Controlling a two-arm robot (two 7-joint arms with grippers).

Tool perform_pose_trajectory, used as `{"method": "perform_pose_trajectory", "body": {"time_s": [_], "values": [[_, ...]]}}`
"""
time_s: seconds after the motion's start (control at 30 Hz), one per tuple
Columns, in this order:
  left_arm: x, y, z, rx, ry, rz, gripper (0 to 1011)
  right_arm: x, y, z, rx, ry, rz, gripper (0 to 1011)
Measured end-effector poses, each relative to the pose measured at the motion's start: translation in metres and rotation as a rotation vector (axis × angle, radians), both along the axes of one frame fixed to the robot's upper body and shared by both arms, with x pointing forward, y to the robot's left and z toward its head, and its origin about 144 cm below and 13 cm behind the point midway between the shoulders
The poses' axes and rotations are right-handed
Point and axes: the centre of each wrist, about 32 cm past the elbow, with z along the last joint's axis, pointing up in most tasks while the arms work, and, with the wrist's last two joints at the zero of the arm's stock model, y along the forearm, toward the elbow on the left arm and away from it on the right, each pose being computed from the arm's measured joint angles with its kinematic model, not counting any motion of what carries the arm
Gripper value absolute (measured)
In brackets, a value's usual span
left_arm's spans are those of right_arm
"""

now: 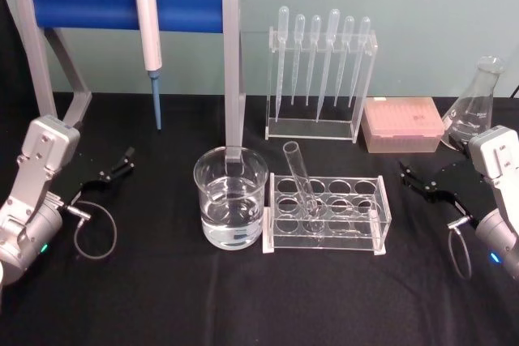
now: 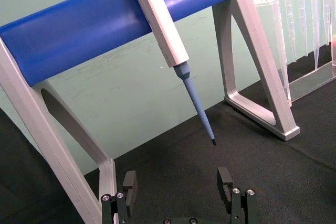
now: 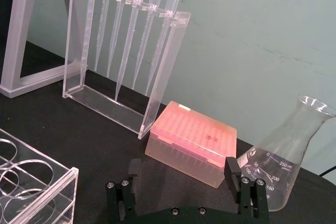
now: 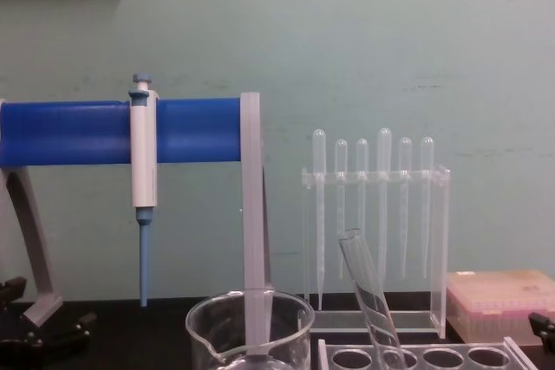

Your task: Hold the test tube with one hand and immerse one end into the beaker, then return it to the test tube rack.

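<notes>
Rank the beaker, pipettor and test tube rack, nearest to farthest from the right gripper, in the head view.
1. Test tube rack, just left of the right gripper.
2. Beaker, left of the rack.
3. Pipettor, far left at the back.

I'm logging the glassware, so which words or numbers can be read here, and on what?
"250 ml": on the conical flask, seen in the right wrist view.
"200", "150", "100": graduation marks on the same flask.
Pink tip box: a dark mark on the lid, too blurred to read.
Beaker and pipettor: no legible text.
</notes>
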Motion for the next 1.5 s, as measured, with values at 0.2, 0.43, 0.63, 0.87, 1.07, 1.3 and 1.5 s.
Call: {"method": "perform_pose_trajectory", "body": {"time_s": [0.2,0.43,0.63,0.87,1.07,1.3,1.5], "values": [[0.000,0.000,0.000,0.000,0.000,0.000,1000,0.000,0.000,0.000,0.000,0.000,0.000,1000],[0.000,0.000,0.000,0.000,0.000,0.000,1000,0.000,0.000,0.000,0.000,0.000,0.000,1000],[0.000,0.000,0.000,0.000,0.000,0.000,1000,-0.012,0.001,0.008,-0.023,-0.029,-0.003,1000],[0.000,0.000,0.000,0.000,0.000,0.000,1000,-0.048,0.004,0.028,-0.044,-0.049,0.007,1000],[0.000,0.000,0.000,0.000,0.000,0.000,1000,-0.076,0.015,0.045,-0.012,-0.004,0.127,1000],[0.000,0.000,0.000,0.000,0.000,0.000,1000,-0.071,0.036,0.047,0.061,0.075,0.331,1000],[0.000,0.000,0.000,0.000,0.000,0.000,1000,-0.057,0.053,0.050,0.075,0.097,0.425,1000]]}}
